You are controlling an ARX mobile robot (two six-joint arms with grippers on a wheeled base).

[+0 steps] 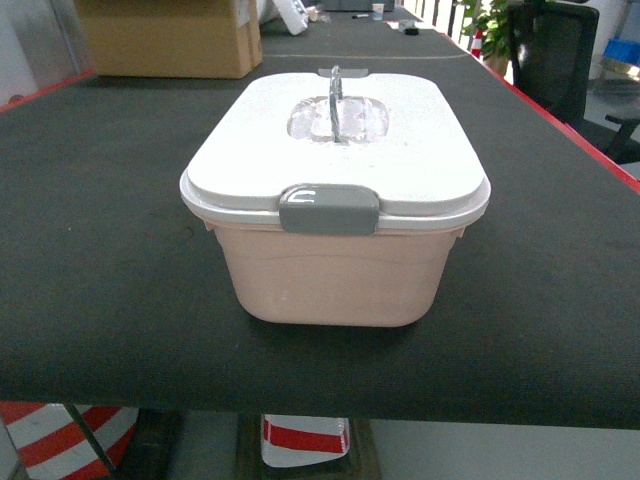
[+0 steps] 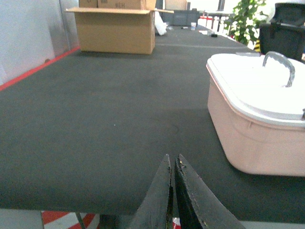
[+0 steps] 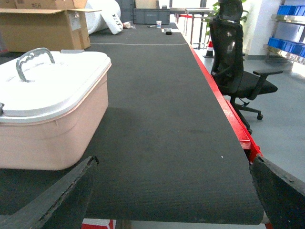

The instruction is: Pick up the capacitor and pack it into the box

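Peach-pink plastic, the box [image 1: 335,268] is sitting mid-tabletop [image 1: 100,270] with its white lid [image 1: 330,140] latched and grey handle [image 1: 335,95] standing up. A cardboard carton [image 2: 116,31] at 11 o'clock is showing print too blurred to read. Left gripper [image 2: 172,164] fingers are pressing together; right gripper [image 3: 174,164] fingers are spreading wide

Long black-matted table [image 1: 100,250] with red edging filling most of the head view. Brown cardboard carton [image 1: 168,36] at upper left, flaps open. Black office chair [image 3: 237,62] on grey floor, upper right, beside a potted plant [image 2: 245,21].
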